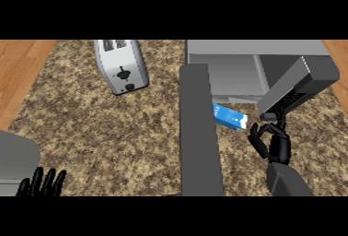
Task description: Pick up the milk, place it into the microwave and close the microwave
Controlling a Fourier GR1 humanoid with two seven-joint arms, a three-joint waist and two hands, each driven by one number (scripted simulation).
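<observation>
R hand (pixel 277 148): fingers (pixel 254 138) loosely bent and part-spread, holding nothing. Milk (pixel 228 117) lies tilted on its side just up-left of the fingertips, v. close; can't tell if touching. It's on the surface (pixel 102 133), outside the microwave (pixel 231 69), which stands further up past the milk w/ its cavity open. Door (pixel 200 138) is swung out, a long dark-grey slab left of the fingers; the milk's far end meets its edge. Slanted grey block (pixel 299 85) right above the fingers, at the microwave's right side; can't tell what it is. Surface is speckled brown, stone-like, w/ wood strips (pixel 20 69) at far left and right. Toaster (pixel 122 67) is well apart, far up-left. L hand (pixel 42 183) rests far left at the lower edge, straight fingers up, wrist cut off. Grey shape (pixel 15 156) above it is cut by the edge, unclear.
</observation>
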